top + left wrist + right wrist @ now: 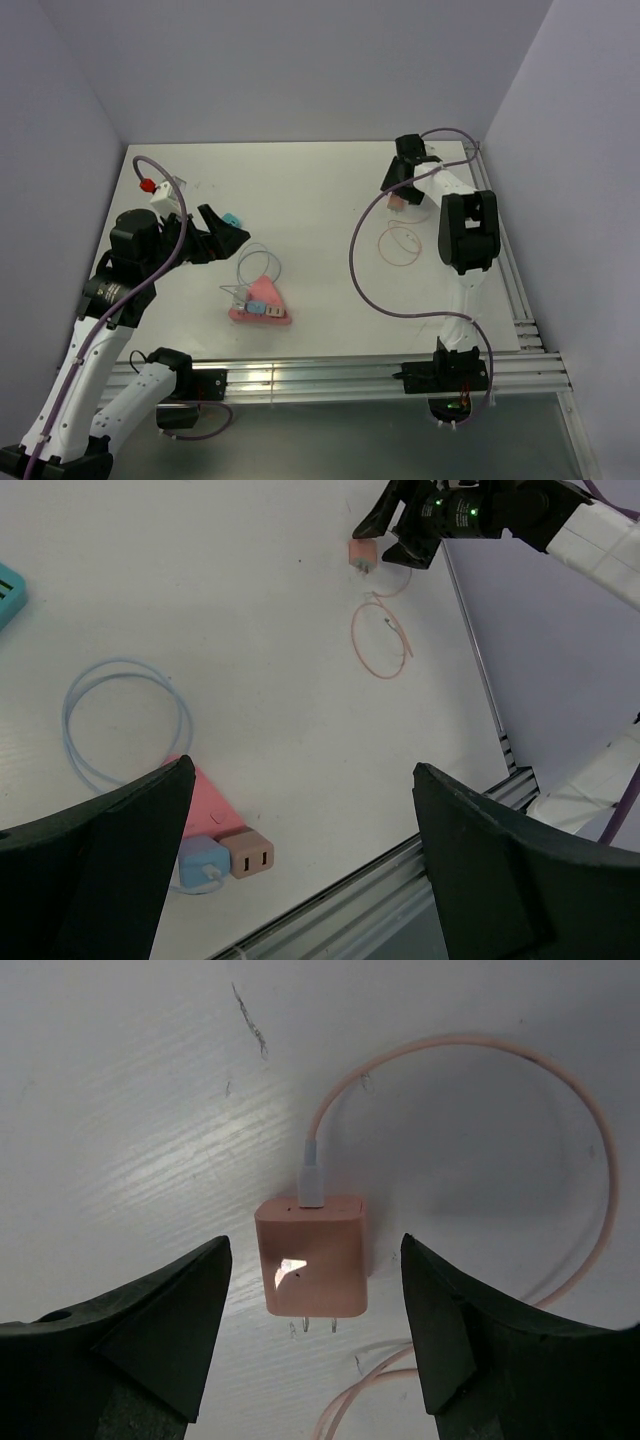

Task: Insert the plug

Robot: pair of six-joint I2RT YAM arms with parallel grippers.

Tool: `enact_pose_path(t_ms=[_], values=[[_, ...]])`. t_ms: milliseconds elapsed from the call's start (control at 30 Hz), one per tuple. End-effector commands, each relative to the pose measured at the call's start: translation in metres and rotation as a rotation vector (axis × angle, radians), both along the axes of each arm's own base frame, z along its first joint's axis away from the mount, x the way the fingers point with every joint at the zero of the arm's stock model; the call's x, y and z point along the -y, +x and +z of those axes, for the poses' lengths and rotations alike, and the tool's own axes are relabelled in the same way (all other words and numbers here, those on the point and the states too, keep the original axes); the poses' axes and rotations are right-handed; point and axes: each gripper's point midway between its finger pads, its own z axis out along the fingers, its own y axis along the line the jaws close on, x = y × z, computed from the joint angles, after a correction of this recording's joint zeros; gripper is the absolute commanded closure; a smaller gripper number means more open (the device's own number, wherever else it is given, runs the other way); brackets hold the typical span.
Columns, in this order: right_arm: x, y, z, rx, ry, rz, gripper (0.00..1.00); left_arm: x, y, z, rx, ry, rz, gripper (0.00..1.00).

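Note:
The plug (312,1255) is a pink cube charger lying flat on the white table, prongs toward the camera, with its pink cable (600,1160) looping away. My right gripper (315,1243) is open and straddles it, with a gap showing on each side. From above, the plug (397,201) lies at the far right, under the right gripper (400,193). A pink triangular power strip (262,303) lies near the front edge, left of centre, with a blue adapter (203,860) and a brown adapter (248,852) plugged into it. Above the table, left of the strip, my left gripper (228,235) hangs open and empty.
A light blue cable (70,720) coils beside the strip. A teal block (231,218) sits near the left gripper. The pink cable loop (400,243) lies in front of the plug. Aluminium rails (350,375) line the near edge and the right side.

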Motion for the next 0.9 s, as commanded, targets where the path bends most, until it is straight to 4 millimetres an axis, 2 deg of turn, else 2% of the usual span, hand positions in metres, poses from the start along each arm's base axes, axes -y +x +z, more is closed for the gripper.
enact_pose_path(t_ms=[0, 67, 200, 233, 267, 333, 367, 467, 533, 567, 600, 633, 667, 700, 733, 767, 800, 833, 867], values=[[-0.004, 0.005, 0.006, -0.004, -0.047, 0.012, 0.25, 0.002, 0.0, 0.003, 0.031, 0.004, -0.019, 0.05], [-0.002, 0.004, 0.002, -0.026, -0.065, 0.005, 0.27, 0.0, 0.0, -0.001, 0.02, 0.013, -0.014, 0.05], [-0.01, 0.005, 0.004, -0.042, -0.07, 0.022, 0.4, -0.001, -0.003, 0.0, 0.03, 0.01, -0.009, 0.05], [-0.011, 0.001, -0.002, -0.071, -0.067, 0.022, 0.44, -0.001, -0.003, 0.001, 0.032, 0.008, -0.009, 0.05], [-0.012, 0.003, 0.0, -0.07, -0.063, 0.022, 0.56, -0.001, -0.004, 0.002, 0.034, 0.005, -0.011, 0.05], [-0.013, 0.001, -0.007, -0.091, -0.059, 0.022, 0.69, 0.0, -0.005, 0.001, 0.029, 0.001, -0.013, 0.05], [-0.014, 0.002, -0.009, -0.093, -0.054, 0.025, 0.82, 0.0, -0.006, 0.001, 0.027, -0.001, -0.02, 0.05], [-0.016, -0.001, -0.011, -0.092, -0.037, 0.03, 1.0, 0.001, -0.008, 0.0, 0.023, -0.004, -0.025, 0.05], [-0.025, 0.004, 0.006, -0.029, -0.003, 0.053, 1.0, 0.002, -0.009, -0.003, 0.017, -0.008, -0.028, 0.05], [-0.025, -0.002, 0.005, -0.031, 0.002, 0.056, 1.0, 0.002, -0.009, -0.004, 0.015, -0.011, -0.033, 0.05], [-0.028, -0.002, 0.025, 0.017, 0.008, 0.073, 1.0, 0.005, -0.011, -0.006, 0.004, -0.019, -0.044, 0.05], [-0.03, 0.0, 0.035, 0.057, 0.014, 0.081, 1.0, 0.006, -0.011, -0.005, 0.0, -0.026, -0.051, 0.05], [-0.03, -0.007, 0.036, 0.061, 0.011, 0.09, 1.0, 0.008, -0.012, -0.007, -0.012, -0.034, -0.057, 0.04], [-0.031, -0.01, 0.062, 0.119, 0.011, 0.112, 1.0, 0.011, -0.014, -0.007, -0.018, -0.046, -0.078, 0.05], [-0.035, -0.011, 0.074, 0.159, 0.012, 0.127, 1.0, 0.013, -0.015, -0.007, -0.022, -0.055, -0.087, 0.05], [-0.034, -0.021, 0.073, 0.157, 0.007, 0.136, 1.0, 0.015, -0.015, -0.005, -0.012, -0.07, -0.097, 0.05], [-0.035, -0.028, 0.101, 0.22, 0.008, 0.154, 1.0, 0.018, -0.017, -0.009, -0.028, -0.089, -0.106, 0.05], [-0.039, -0.039, 0.098, 0.224, 0.007, 0.174, 1.0, 0.022, -0.022, -0.008, -0.031, -0.111, -0.138, 0.05], [-0.04, -0.047, 0.106, 0.248, 0.01, 0.186, 1.0, 0.026, -0.024, -0.008, -0.031, -0.129, -0.157, 0.05]])
